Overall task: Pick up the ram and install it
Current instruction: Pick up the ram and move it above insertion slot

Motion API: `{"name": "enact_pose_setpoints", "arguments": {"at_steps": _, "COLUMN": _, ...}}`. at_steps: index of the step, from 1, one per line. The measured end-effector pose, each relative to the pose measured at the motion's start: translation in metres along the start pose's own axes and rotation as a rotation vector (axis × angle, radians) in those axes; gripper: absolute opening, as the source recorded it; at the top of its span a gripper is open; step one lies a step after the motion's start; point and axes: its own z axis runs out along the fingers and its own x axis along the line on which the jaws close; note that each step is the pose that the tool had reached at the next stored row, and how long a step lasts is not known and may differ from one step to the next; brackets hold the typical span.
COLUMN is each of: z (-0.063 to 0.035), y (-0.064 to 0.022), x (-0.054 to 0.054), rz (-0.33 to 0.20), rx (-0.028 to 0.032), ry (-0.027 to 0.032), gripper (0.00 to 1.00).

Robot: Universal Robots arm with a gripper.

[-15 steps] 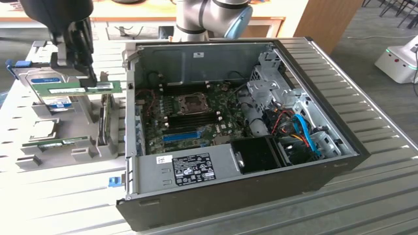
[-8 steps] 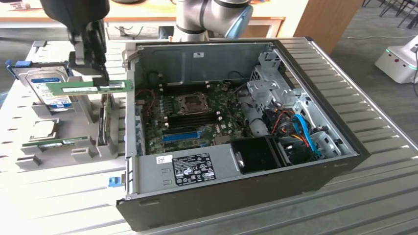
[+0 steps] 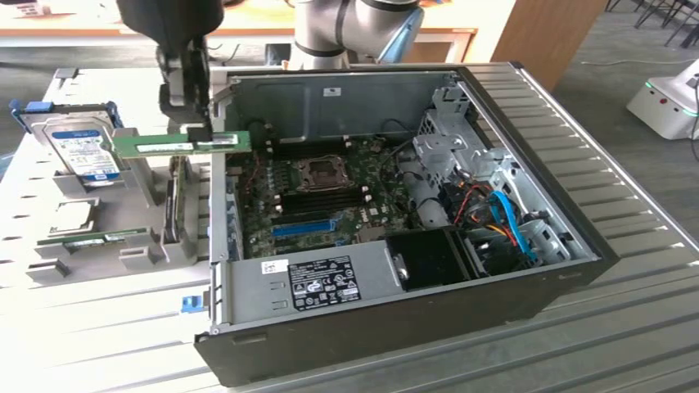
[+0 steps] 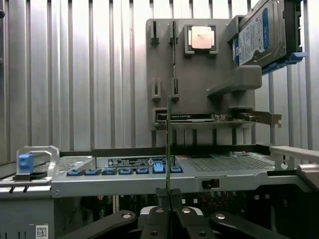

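I saw the tool [image 3: 198, 137] pinching the thin, pale-labelled green ram [image 3: 153, 145] level at the open case's [image 3: 327, 336] wall, with a hard drive [image 3: 85, 147] nearby.

The thin green circuit-board ram stick [image 3: 153, 146] looks matt, with a pale paper-like label, and the black gripper [image 3: 198, 133] has a dull, smooth finish. The open black computer case [image 3: 382, 337] is matt outside and bare grey sheet metal inside, on a ribbed, softly shining pale metal tabletop [image 3: 633, 278]. The grey moulded parts holder [image 3: 142, 255] looks like smooth matt plastic.
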Motion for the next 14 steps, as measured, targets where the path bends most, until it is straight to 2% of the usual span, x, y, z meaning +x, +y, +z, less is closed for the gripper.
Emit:
{"name": "enact_pose_setpoints", "arguments": {"at_steps": 6, "z": -0.0007, "y": -0.0209, "x": -0.001, "rz": 0.0, "rx": -0.0012, "ry": 0.0002, "gripper": 0.12}}
{"name": "enact_pose_setpoints", "arguments": {"at_steps": 14, "z": -0.0012, "y": -0.0407, "x": -0.002, "rz": -0.001, "rx": -0.003, "ry": 0.0002, "gripper": 0.12}}
